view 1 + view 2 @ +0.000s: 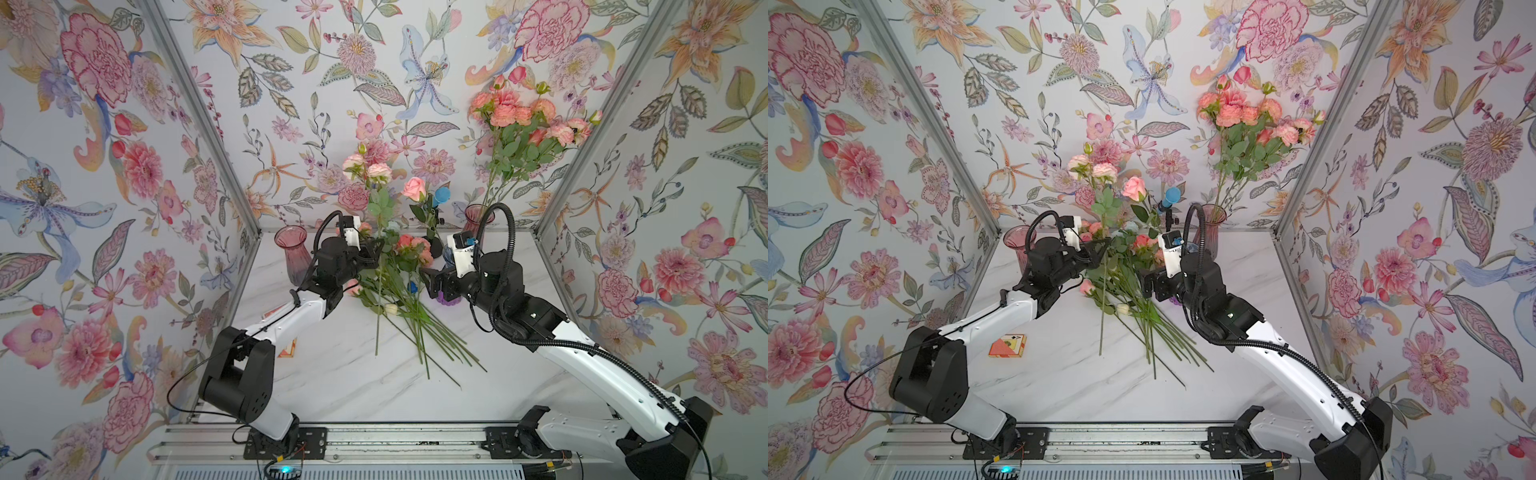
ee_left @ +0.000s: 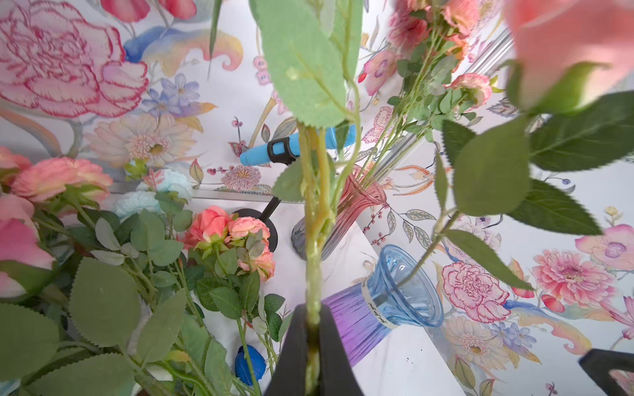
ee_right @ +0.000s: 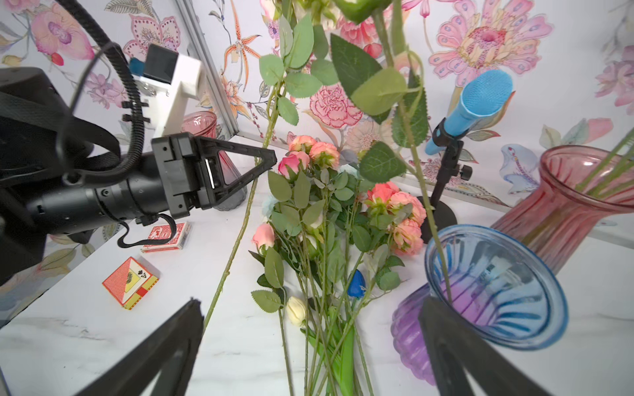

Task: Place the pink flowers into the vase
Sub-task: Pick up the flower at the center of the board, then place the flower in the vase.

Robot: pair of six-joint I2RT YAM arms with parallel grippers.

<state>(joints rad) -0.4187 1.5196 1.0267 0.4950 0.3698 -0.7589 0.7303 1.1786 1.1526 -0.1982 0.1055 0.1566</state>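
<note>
My left claw (image 3: pixel 273 159) is clamped on one long pink flower. The held stem (image 2: pixel 314 219) is pinched roughly mid-length, its pale blooms (image 1: pixel 379 170) up high and its bare tail hanging toward the worktop (image 1: pixel 332 386); I can't tell whether the tail touches. A stem that thin could swivel between my fingers, and then the tail would point anywhere but a vase mouth. My right claw (image 3: pixel 310 305) stands wide open, holding nothing, just beside the blue-and-purple vase (image 3: pixel 404 329). A careless swing there could tip it, and the single rose (image 1: pixel 414 189) standing in it makes it top-heavy, I'd judge.

Between my claws lies the heap of pink flowers (image 3: pixel 394 205) on the worktop, stems fanned toward me, with a white bud (image 3: pixel 295 310) and a blue bud (image 3: pixel 356 283) mixed in. If I carry the held stem across low, its tail or leaves may hook that heap and drag it, or tangle with the rose's leaves.

Further back, the blue microphone (image 3: pixel 480 99) on its stand sits in the path to the right-hand pink vase (image 3: pixel 555 205), which already holds a tall pink bunch (image 1: pixel 515 112). A stem forced in could catch those leaves or rock the vase. The left-hand pink vase (image 1: pixel 291 253) at the back looks empty, though I can't see fully inside it.
</note>
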